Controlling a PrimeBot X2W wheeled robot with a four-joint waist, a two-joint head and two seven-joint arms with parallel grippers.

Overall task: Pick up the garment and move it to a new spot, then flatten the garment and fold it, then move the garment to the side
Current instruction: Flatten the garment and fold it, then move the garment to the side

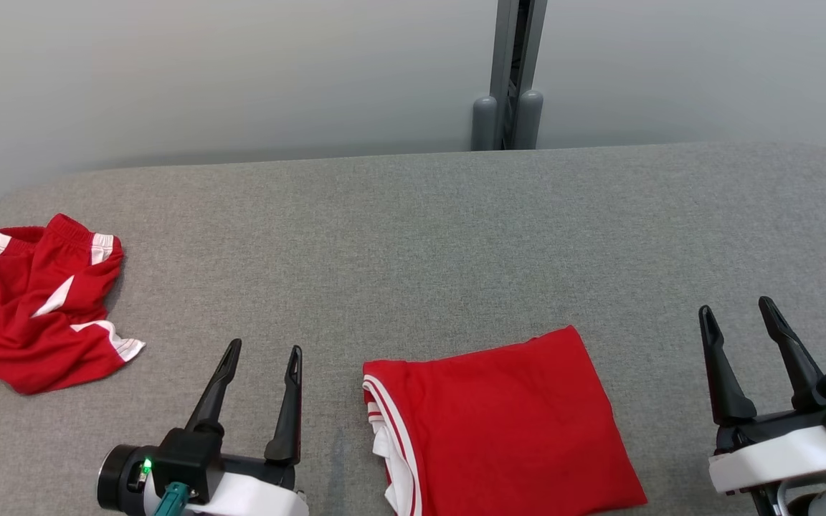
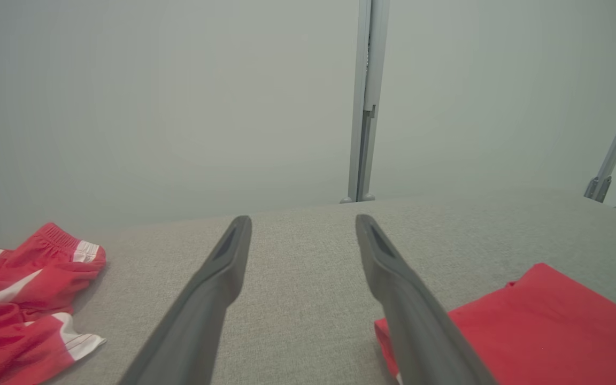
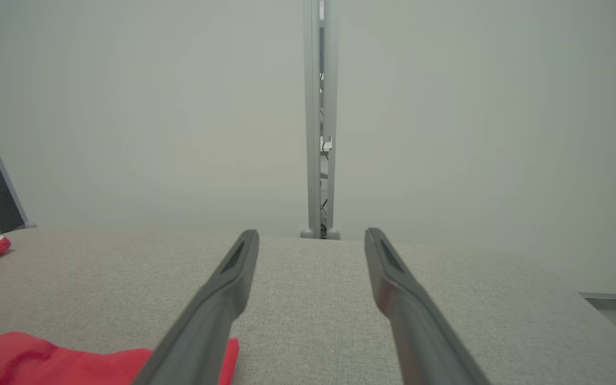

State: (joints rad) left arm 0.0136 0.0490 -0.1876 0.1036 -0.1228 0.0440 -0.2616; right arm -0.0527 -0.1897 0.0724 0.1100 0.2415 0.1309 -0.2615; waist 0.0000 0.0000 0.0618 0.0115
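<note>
Two red pieces of clothing are lying on the padded table [image 1: 420, 236]. At the far left a pair of shorts [image 1: 36, 301] with white trim is sitting in a crumpled heap. To its right the left gripper [image 1: 264, 347] is hovering with its fingers spread wide, gripping nothing. Between the two grippers the garment [image 1: 499, 423] — a red shirt, looking folded into a flat square — is resting on the near side of the table, its white-striped edges stacked along its left side. Further right the right gripper [image 1: 734, 307] is likewise standing fully open and empty, clear of the cloth.

The garment is looking thin, light and limp, so it is likely to sag and come unfolded if lifted by one corner. Pinching through all the layers at the left and right edges together is looking like the safer hold. The grey woven cover is probably giving some friction, so sliding may be dragging the layers apart. Behind the table a plain pale wall is running across, with a grey post [image 1: 510, 72] standing at its middle.
</note>
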